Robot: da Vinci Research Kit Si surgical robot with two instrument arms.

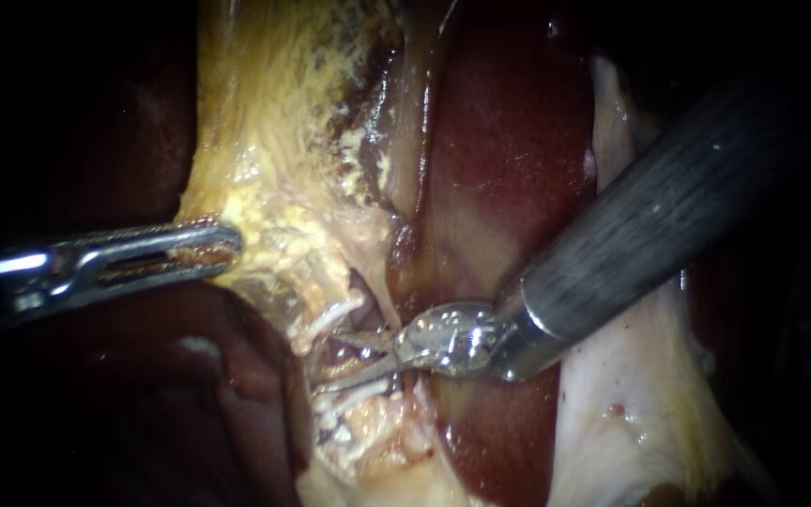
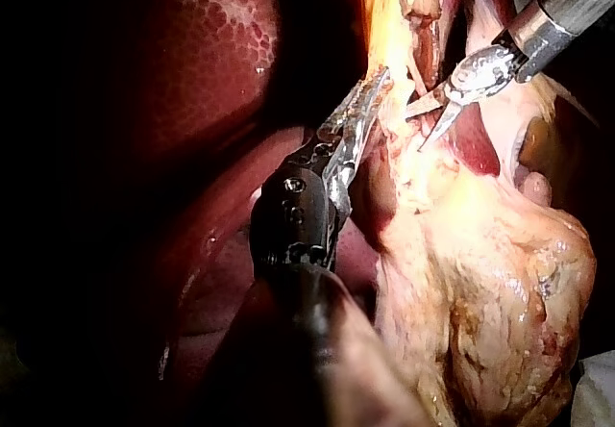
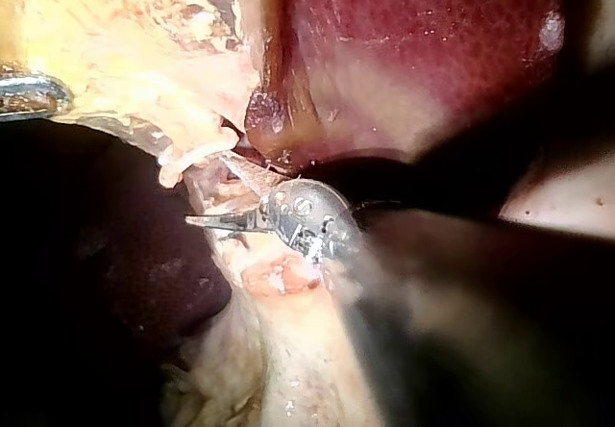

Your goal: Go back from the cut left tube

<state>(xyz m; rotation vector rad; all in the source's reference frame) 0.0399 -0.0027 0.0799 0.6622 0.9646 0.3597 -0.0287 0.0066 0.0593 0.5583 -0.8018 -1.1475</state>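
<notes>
Dark-red, glossy liver (image 1: pixel 509 160) fills the background, with yellowish, fatty gallbladder tissue (image 1: pixel 265 122) draped across it. My left instrument (image 1: pixel 208 246) has its slim steel jaws clamped on that tissue's edge. My right instrument (image 1: pixel 357 359) has its curved blades apart, gripping nothing. Just beside them lies the pale, stringy cut tube (image 1: pixel 335 314). It looks soft, slippery and easily torn, so I judge it best left ungripped.
</notes>
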